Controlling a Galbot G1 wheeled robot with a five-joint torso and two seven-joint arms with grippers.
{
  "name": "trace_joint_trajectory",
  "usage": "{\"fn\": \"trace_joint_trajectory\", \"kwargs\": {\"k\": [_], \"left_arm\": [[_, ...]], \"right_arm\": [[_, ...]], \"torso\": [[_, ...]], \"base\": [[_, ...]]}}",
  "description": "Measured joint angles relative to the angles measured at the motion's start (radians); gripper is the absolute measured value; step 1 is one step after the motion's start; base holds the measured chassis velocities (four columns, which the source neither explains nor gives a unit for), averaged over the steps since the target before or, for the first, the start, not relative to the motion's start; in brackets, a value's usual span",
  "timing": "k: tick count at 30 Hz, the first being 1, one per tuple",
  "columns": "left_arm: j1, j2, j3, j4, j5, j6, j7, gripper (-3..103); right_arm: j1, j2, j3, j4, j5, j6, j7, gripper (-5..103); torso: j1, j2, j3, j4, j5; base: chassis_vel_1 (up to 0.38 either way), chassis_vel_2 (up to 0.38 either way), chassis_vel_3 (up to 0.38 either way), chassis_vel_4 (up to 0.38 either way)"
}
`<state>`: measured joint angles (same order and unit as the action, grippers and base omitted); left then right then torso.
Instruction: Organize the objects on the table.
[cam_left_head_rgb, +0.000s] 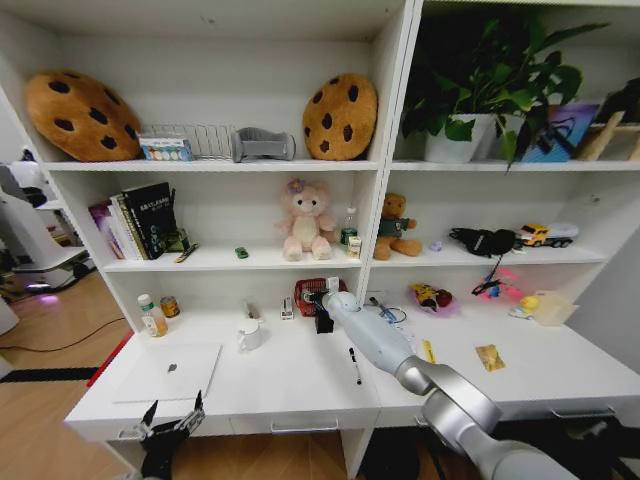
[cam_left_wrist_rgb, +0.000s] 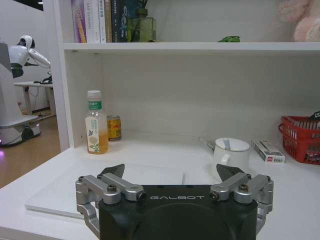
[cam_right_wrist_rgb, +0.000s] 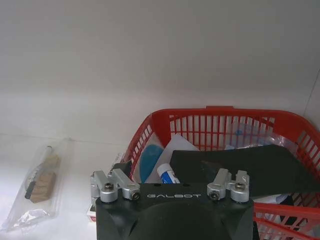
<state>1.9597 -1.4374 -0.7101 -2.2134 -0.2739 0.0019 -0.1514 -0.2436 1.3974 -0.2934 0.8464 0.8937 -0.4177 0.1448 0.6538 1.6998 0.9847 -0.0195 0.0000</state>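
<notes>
While the left gripper (cam_left_head_rgb: 172, 415) hangs wide open off the desk's (cam_left_head_rgb: 300, 385) front edge near the silver laptop (cam_left_head_rgb: 168, 372), the right gripper (cam_left_head_rgb: 322, 318) hovers over the red basket (cam_right_wrist_rgb: 210, 125), jaws spread; a black pen (cam_left_head_rgb: 355, 366) lies mid-desk.

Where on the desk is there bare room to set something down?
Open desk between the laptop and the black pen, in front of the white mug. Crowded at the back around the red basket, where the right gripper reaches.
</notes>
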Motion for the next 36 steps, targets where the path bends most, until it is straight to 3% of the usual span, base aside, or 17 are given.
{"fn": "trace_joint_trajectory", "kwargs": {"k": [1, 3, 5, 8, 10, 16, 18, 19, 21, 22, 25, 28, 30, 36], "left_arm": [[0.0, 0.0, 0.0, 0.001, 0.0, -0.003, 0.0, 100], [-0.001, 0.0, 0.0, 0.002, 0.0, -0.004, 0.0, 100], [-0.002, 0.0, -0.002, 0.002, 0.0, -0.004, 0.0, 100], [-0.002, 0.0, -0.004, 0.003, 0.0, -0.005, 0.0, 100], [-0.002, -0.001, -0.004, 0.004, 0.0, -0.005, 0.0, 100], [-0.002, -0.002, -0.007, 0.006, -0.001, -0.007, 0.0, 100], [-0.003, -0.002, -0.007, 0.008, -0.001, -0.007, 0.0, 100], [-0.003, -0.002, -0.007, 0.008, -0.001, -0.007, 0.0, 100], [-0.002, -0.003, -0.004, 0.01, 0.0, -0.007, 0.0, 100], [-0.002, -0.003, -0.004, 0.01, 0.0, -0.007, 0.0, 100], [-0.003, -0.002, -0.004, 0.013, 0.001, -0.008, 0.0, 100], [-0.004, 0.001, -0.007, 0.014, 0.0, -0.008, -0.001, 100], [-0.005, 0.004, -0.011, 0.015, -0.002, -0.008, -0.003, 100], [-0.005, 0.003, -0.012, 0.015, -0.004, -0.008, -0.004, 100]], "right_arm": [[0.002, 0.0, -0.006, -0.007, 0.004, 0.0, -0.001, 85], [0.004, 0.001, -0.01, -0.013, 0.006, 0.0, -0.001, 85], [0.01, 0.005, -0.018, -0.025, 0.01, 0.0, -0.003, 95], [0.016, 0.01, -0.025, -0.036, 0.014, 0.002, -0.005, 101], [0.018, 0.013, -0.027, -0.042, 0.014, 0.004, -0.008, 100], [0.02, 0.014, -0.032, -0.047, 0.014, 0.015, -0.014, 81], [0.019, 0.014, -0.034, -0.047, 0.013, 0.02, -0.014, 70], [0.019, 0.014, -0.034, -0.047, 0.013, 0.02, -0.014, 70], [0.02, 0.014, -0.035, -0.048, 0.012, 0.023, -0.014, 59], [0.02, 0.014, -0.035, -0.048, 0.012, 0.023, -0.014, 59], [0.019, 0.012, -0.035, -0.048, 0.013, 0.025, -0.016, 43], [0.02, 0.011, -0.035, -0.048, 0.014, 0.025, -0.017, 37], [0.023, 0.01, -0.035, -0.048, 0.017, 0.026, -0.017, 21], [0.024, 0.005, -0.034, -0.038, 0.023, 0.026, -0.018, 5]], "torso": [[0.0, 0.0, 0.0, 0.0, 0.0], [0.0, 0.0, 0.0, -0.0001, 0.0], [0.0, 0.0, 0.0, -0.0001, 0.0], [0.0, 0.0, 0.0, 0.0, 0.0], [0.0, 0.0, 0.0, 0.0, 0.0], [0.0, 0.0, 0.0, 0.0, 0.0], [0.0, 0.0, 0.0, 0.0, 0.0], [0.0, 0.0, 0.0, 0.0, 0.0], [0.0, 0.0, 0.0, 0.0, 0.0], [0.0, 0.0, 0.0, 0.0, 0.0], [0.0, 0.0, 0.0, 0.0, 0.0], [0.0, 0.0, 0.0, -0.0001, 0.0], [0.0, 0.0, 0.0, -0.0001, 0.0], [0.0, 0.0, 0.0, 0.0, 0.0]], "base": [[0.0, 0.0, 0.0, 0.0], [0.0, 0.0, 0.0, 0.0], [0.0, 0.0, 0.0, 0.0], [0.0, 0.0, 0.0, 0.0], [0.0, 0.0, 0.0, 0.0], [0.0, 0.0, 0.0, 0.0], [0.0, 0.0, 0.0, 0.0], [0.0, 0.0, 0.0, 0.0], [0.0, 0.0, 0.0, 0.0], [0.0, 0.0, 0.0, 0.0], [0.0, 0.0, 0.0, 0.0], [0.0, 0.0, 0.0, 0.0], [0.0, 0.0, 0.0, 0.0], [0.0, 0.0, 0.0, 0.0]]}}
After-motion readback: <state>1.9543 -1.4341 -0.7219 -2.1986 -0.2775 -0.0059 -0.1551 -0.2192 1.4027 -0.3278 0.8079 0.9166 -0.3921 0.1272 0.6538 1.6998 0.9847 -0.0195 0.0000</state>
